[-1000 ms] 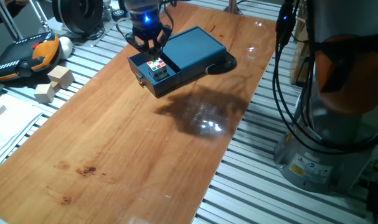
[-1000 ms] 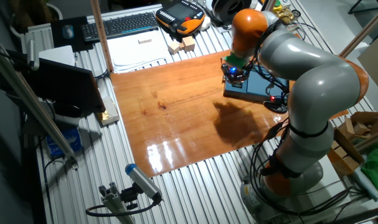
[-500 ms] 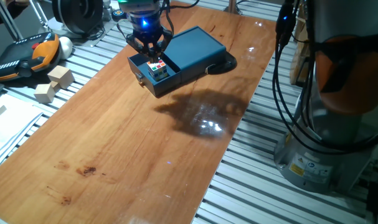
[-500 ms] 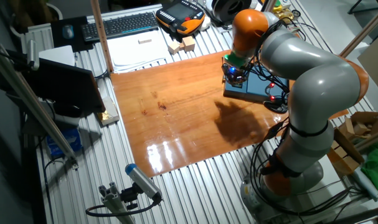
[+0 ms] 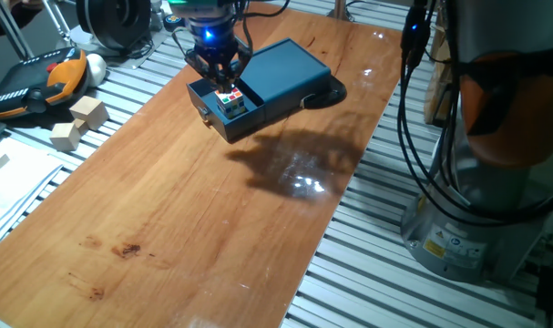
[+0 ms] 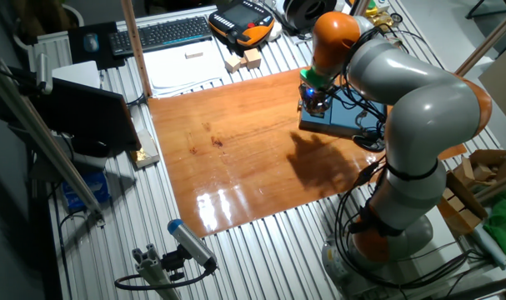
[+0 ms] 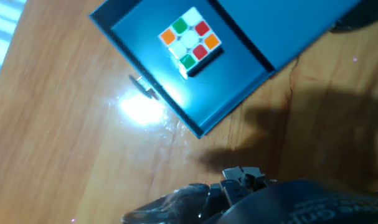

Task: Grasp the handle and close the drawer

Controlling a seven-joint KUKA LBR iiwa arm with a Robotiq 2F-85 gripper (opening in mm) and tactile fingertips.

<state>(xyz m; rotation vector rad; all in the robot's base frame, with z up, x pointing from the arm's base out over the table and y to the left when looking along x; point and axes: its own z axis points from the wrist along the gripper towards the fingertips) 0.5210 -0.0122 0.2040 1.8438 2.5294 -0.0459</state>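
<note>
The dark teal drawer stands pulled out from its flat box at the far end of the wooden table. A small multicoloured cube lies inside it. The tiny pale handle sticks out of the drawer's front face. My gripper hangs just above the drawer and cube, with its fingers closed and holding nothing. In the hand view the drawer, cube and handle lie below the hand, and the fingertips are at the bottom of the frame. In the other fixed view the gripper hovers over the box.
Wooden blocks and an orange teach pendant lie on the slatted bench left of the table. A keyboard sits at the back. The robot base and its cables stand to the right.
My gripper has turned slightly in place above the drawer. The drawer, cube and box have not moved.
</note>
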